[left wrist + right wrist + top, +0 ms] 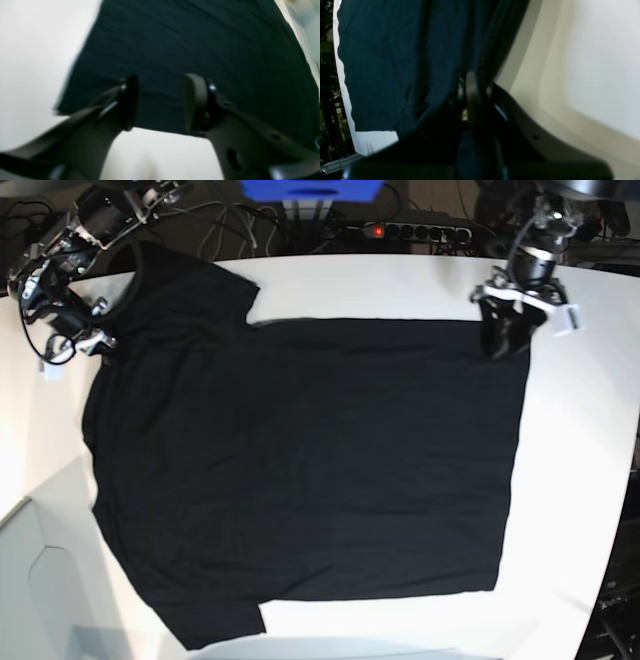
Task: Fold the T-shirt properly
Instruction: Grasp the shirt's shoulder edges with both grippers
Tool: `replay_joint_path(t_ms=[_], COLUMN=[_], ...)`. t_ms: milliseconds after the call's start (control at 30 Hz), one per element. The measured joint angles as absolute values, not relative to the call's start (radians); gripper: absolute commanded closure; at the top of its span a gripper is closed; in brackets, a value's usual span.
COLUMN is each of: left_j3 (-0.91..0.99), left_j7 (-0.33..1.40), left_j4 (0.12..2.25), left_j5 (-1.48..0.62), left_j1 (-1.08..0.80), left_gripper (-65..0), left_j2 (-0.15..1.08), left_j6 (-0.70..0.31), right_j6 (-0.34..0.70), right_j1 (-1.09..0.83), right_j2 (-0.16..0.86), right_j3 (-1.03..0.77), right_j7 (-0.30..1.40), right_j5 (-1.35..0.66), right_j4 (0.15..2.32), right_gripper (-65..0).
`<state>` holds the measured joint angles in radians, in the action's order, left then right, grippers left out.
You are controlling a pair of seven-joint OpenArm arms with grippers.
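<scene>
Lying flat on bench (580, 480), T-shirt (300, 460) runs lengthwise between arms; right pincer (472, 100) clamps collar end, left pincer (160, 102) gapes empty over hem.

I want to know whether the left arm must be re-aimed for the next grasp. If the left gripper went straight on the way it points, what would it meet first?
Most likely the T-shirt: the left gripper, jaws apart, points at its hem. Depth is unclear.

Robotics lab, white table (590, 450), power strip (405, 229), tangled cables (215, 225)
</scene>
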<state>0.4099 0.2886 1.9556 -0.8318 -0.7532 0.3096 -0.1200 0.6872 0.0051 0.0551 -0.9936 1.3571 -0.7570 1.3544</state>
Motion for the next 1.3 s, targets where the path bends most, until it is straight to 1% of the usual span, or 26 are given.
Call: replay_joint_path(t_ms=[33, 67, 133, 233, 267, 333, 467, 600, 667, 833, 933, 1133, 1300], left_j3=[0.437, 0.468, 0.542, 0.69, 0.74, 0.831, 0.963, 1.011, 1.011, 1.007, 0.987, 0.9, 0.883], left_j7=[0.292, 0.335, 0.474, 0.659, 0.738, 0.845, 1.028, 1.052, 1.051, 1.061, 1.056, 1.038, 1.04], left_j4=[1.951, 1.938, 1.879, 1.761, 1.715, 1.614, 1.431, 1.402, 1.401, 1.396, 1.396, 1.4, 1.4], left_j5=[-0.886, -0.953, -1.077, -1.221, -1.25, -1.262, -1.25, -1.103, -1.068, -0.972, -0.95, -0.966, -0.963], left_j1=[-0.734, -0.713, -0.655, -0.559, -0.53, -0.463, -0.379, -0.369, -0.371, -0.368, -0.361, -0.331, -0.306], left_gripper=[-31.7, -31.6, -31.7, -31.7, -31.7, -31.7, -31.7, -31.7, -31.7, -31.7, -31.7, -31.7, -31.8], left_j2=[0.311, 0.318, 0.35, 0.351, 0.351, 0.351, 0.346, 0.34, 0.339, 0.284, 0.258, 0.255, 0.239], left_j6=[-0.117, -0.127, -0.163, -0.242, -0.26, -0.256, -0.259, -0.251, -0.251, -0.255, -0.255, -0.26, -0.262], right_j6=[0.687, 0.687, 0.687, 0.687, 0.688, 0.687, 0.687, 0.687, 0.687, 0.687, 0.687, 0.687, 0.687], right_j1=[0.005, 0.005, 0.005, 0.005, 0.005, 0.005, 0.005, 0.004, 0.004, 0.004, 0.004, 0.004, 0.004], right_j2=[0.055, 0.055, 0.055, 0.055, 0.055, 0.055, 0.056, 0.055, 0.055, 0.055, 0.055, 0.055, 0.055], right_j3=[-0.993, -0.994, -0.994, -0.994, -0.994, -0.994, -0.993, -0.994, -0.994, -0.994, -0.994, -0.994, -0.994], right_j7=[1.357, 1.357, 1.363, 1.361, 1.361, 1.362, 1.364, 1.362, 1.361, 1.363, 1.364, 1.367, 1.366], right_j5=[-0.757, -0.759, -0.764, -0.758, -0.757, -0.756, -0.757, -0.757, -0.757, -0.758, -0.759, -0.76, -0.759], right_j4=[1.354, 1.354, 1.355, 1.354, 1.354, 1.355, 1.355, 1.355, 1.355, 1.355, 1.355, 1.356, 1.356], right_gripper=[0.0, 0.0, 0.0, 0.0, 0.0, 0.0, 0.0, 0.0, 0.0, 0.0, 0.0, 0.0, 0.0])
